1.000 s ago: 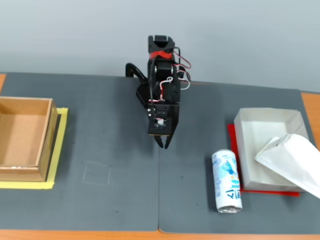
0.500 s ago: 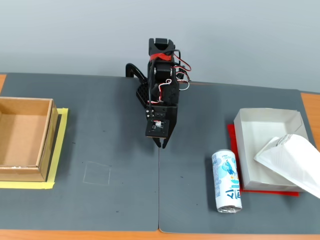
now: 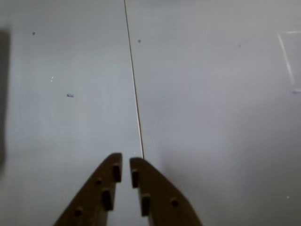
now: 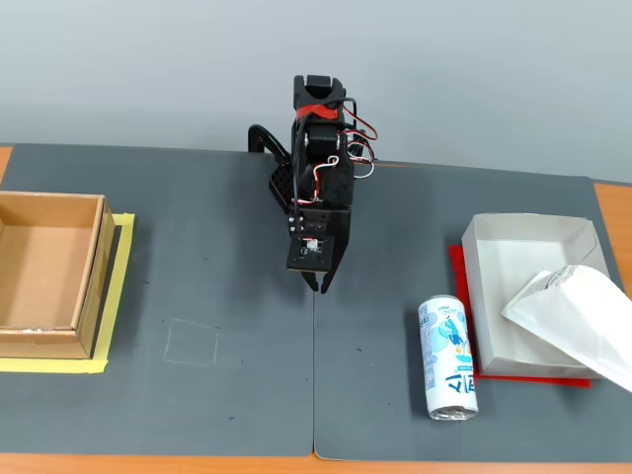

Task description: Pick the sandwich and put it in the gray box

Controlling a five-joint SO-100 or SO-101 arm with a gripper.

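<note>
**Zero contact left: sandwich is down, arm backing off**

Pretty much nothing big has moved on the desk (image 4: 227,395) in the last second. Brown cardboard box (image 4: 49,272) on its yellow tape sits at the left of the fixed view, untouched. Over on the right, the gray box (image 4: 528,237) sits on its red mat, and the sandwich (image 4: 583,311) is lying across its front right corner, pointed end inside the tray and the wider end hanging out over the rim. So it's in, but sloppily; I'd call the task basically done, with a small risk the pack tips out.

The drink can (image 4: 449,360) lies on its side just beside the tray's left wall, not touching the sandwich.

The one real change: the arm has moved a touch compared with a second ago, and barely shifted over the last half second. It's settling near the middle seam, well apart from everything.

The tool (image 3: 126,165) is clenched with only a sliver of gap between the jaws, holding nothing, hanging above bare mat.
</note>
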